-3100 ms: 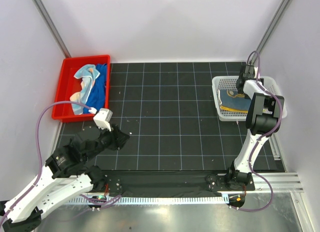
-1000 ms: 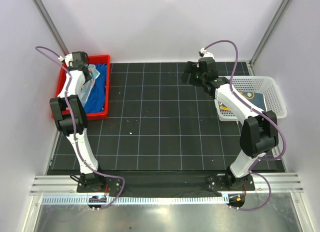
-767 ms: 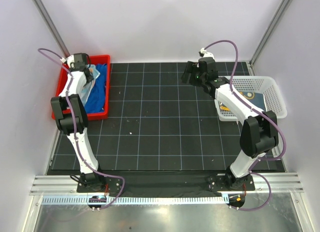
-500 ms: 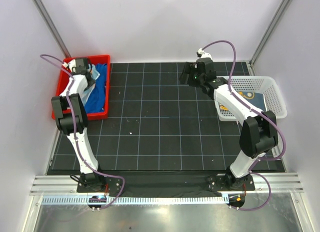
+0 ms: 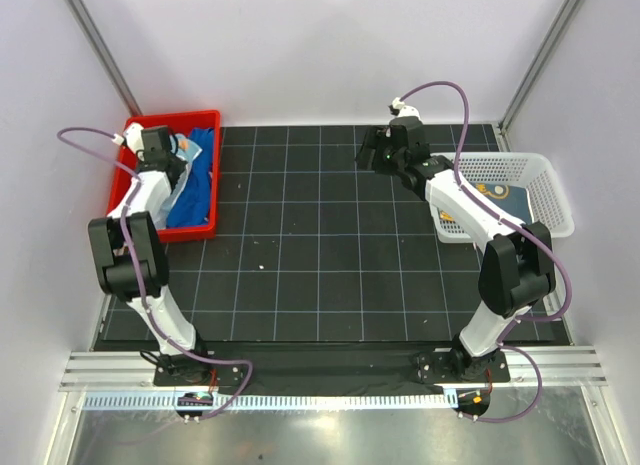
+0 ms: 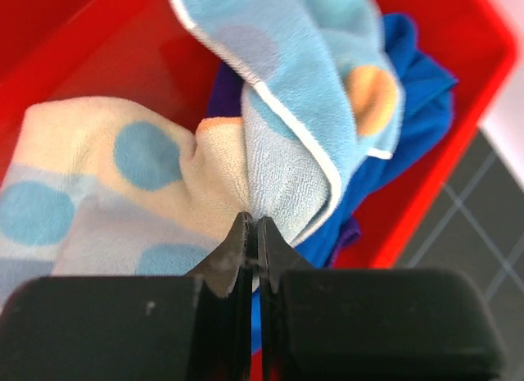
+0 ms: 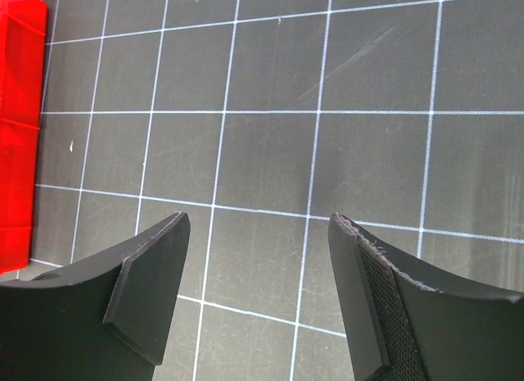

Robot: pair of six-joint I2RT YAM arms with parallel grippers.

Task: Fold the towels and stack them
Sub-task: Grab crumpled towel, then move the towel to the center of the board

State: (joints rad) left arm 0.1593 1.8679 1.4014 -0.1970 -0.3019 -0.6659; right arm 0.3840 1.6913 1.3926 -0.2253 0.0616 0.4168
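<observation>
On the far left, the red tray (image 5: 190,116) sits at the far corner of the black grid mat (image 5: 330,255), its long side running away from me. The towels lie bunched inside. From above I make out the blue towel (image 5: 200,180) stretched lengthwise along the tray's right half, far end to near end.

My left gripper (image 5: 168,150) is down in the tray. Its wrist camera shows what the overhead cannot: the fingers (image 6: 233,258) are clenched together on a fold of the dotted towel (image 6: 286,111), a pale blue and cream cloth with orange spots. That towel is crumpled with no clear long axis. A purple towel (image 6: 219,94) peeks out beneath it, barely a sliver.

My right gripper (image 5: 368,153) hangs over the far middle of the mat with its fingers spread, holding nothing; only grid lines show between them in its wrist view.

At the right edge stands the white basket (image 5: 545,165), with a dark folded cloth (image 5: 495,195) lying flat inside.
</observation>
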